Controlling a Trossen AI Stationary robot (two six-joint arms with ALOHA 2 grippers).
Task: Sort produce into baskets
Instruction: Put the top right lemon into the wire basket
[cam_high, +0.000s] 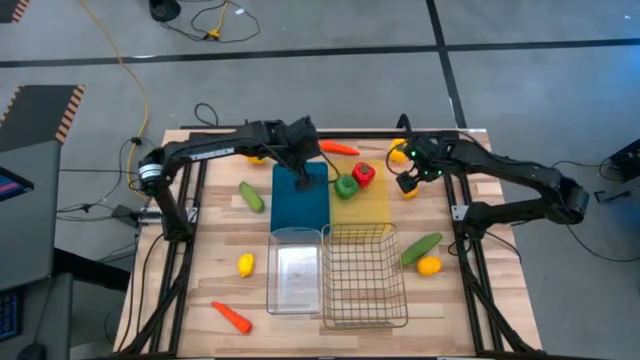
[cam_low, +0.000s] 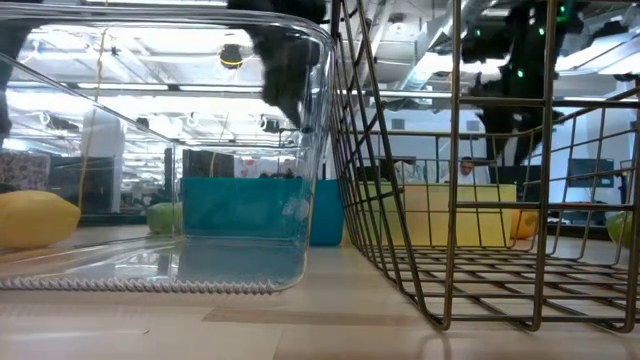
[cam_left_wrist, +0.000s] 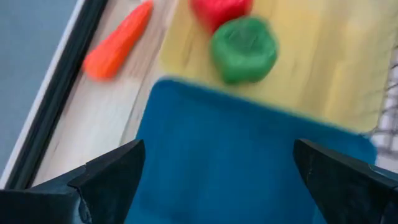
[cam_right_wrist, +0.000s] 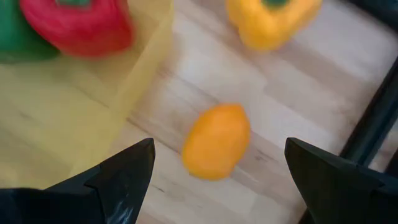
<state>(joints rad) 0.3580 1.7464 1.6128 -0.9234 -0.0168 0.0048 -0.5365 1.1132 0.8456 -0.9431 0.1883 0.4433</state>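
My left gripper spread wide, empty, over the blue tray; green pepper ahead on the yellow tray | My right gripper open above an orange just beside that tray.

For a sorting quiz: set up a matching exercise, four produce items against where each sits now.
Items:
1. red pepper
2. lemon
3. yellow pepper
4. carrot

Places:
A. bare table beside the clear bin
B. table's far edge, behind the yellow tray
C. on the yellow tray
D. on the table near the right hand

Pairs: 1-C, 2-A, 3-D, 4-B
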